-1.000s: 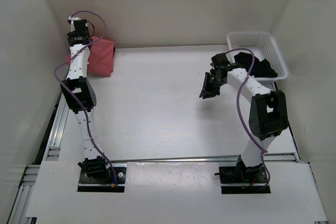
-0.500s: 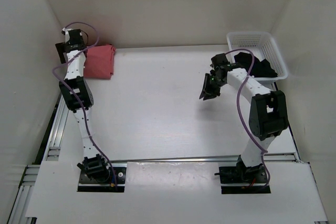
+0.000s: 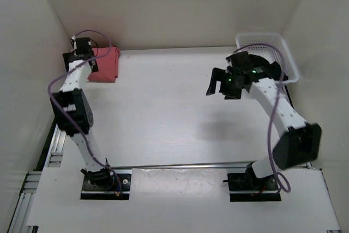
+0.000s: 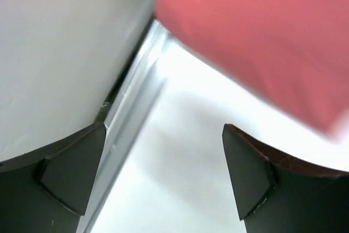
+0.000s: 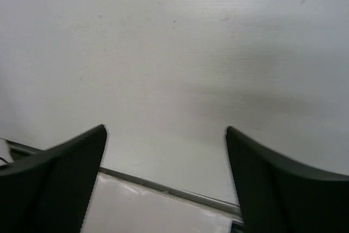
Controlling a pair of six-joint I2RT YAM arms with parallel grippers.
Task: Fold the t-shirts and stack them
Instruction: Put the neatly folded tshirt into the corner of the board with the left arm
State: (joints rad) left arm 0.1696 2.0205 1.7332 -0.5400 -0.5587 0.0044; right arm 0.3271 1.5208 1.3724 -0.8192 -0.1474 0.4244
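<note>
Left gripper [image 3: 80, 61] sits at the far left corner of the table [image 3: 163, 113], fingers spread wide with nothing between them; in the wrist view the gripper [image 4: 163, 130] frames bare table surface, the metal edge rail [image 4: 136, 91], the side wall and the red t-shirt. Right gripper [image 3: 221, 88] hangs above the right-centre of the table, just left of the basket, jaws also wide apart and empty; its wrist view [image 5: 166, 130] shows plain white tabletop below. White mesh basket [image 3: 267, 39] stands at the far right corner, partly covered by the right arm. Folded salmon-red t-shirt [image 3: 106, 64] lies flat in the far left corner, just beside the left gripper and apart from its fingers, seen blurred at upper right of the left wrist view [image 4: 262, 36]. Dark cloth [image 3: 274, 70] shows inside the basket; detail cannot be made out.
</note>
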